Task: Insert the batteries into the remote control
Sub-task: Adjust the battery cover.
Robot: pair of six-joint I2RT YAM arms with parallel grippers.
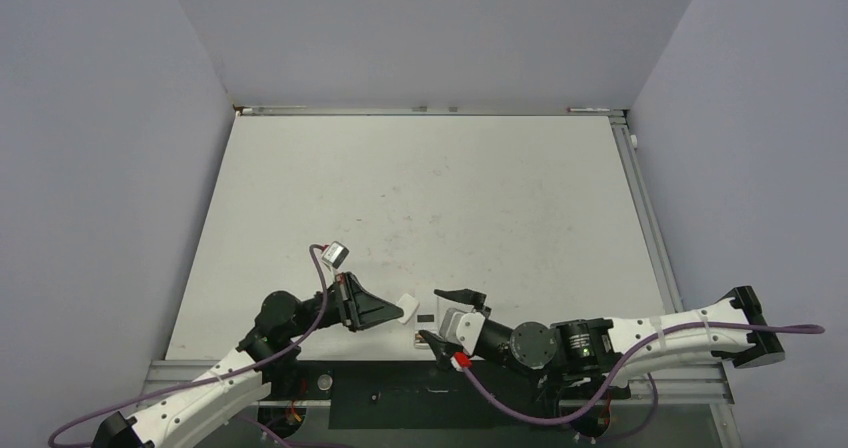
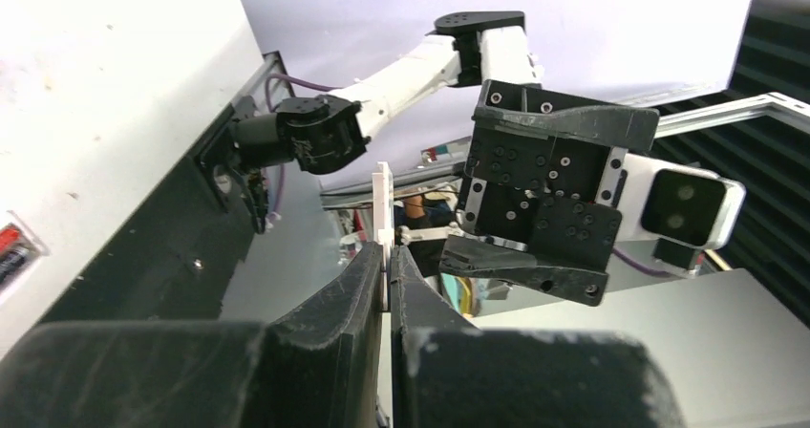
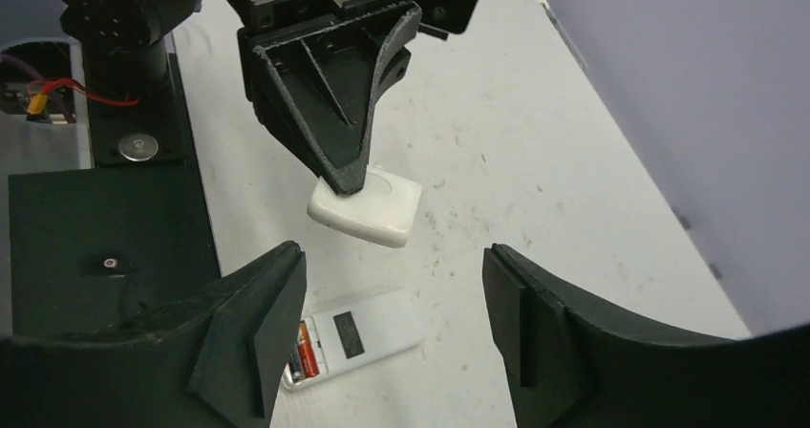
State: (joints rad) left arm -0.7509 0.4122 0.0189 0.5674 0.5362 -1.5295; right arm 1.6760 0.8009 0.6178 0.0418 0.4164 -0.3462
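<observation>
Closest to the right wrist camera, the right end effector [image 3: 392, 285] has its two fingers wide apart and holds nothing. Down between those fingers the remote [image 3: 368, 332] lies flat on the worktop [image 3: 497, 141], with its back facing up. At one end of the remote the little slot is uncovered. The batteries [image 3: 304, 353] show inside it as red and black sticks lying side by side. I think both are in, but I cannot tell if they are pushed all the way down.

Just past the remote is a white lid [image 3: 368, 208], and it seems to be held up off the worktop. The left end effector [image 3: 349, 175] is closed tight on one edge of it. From the left wrist camera the lid looks like a thin white strip standing up between the pinched fingers.

So the main job looks done, as the batteries seem to be in the remote. What is left, I think, is to put the lid back over the slot and press it shut. The lid is near the remote but not touching it.
</observation>
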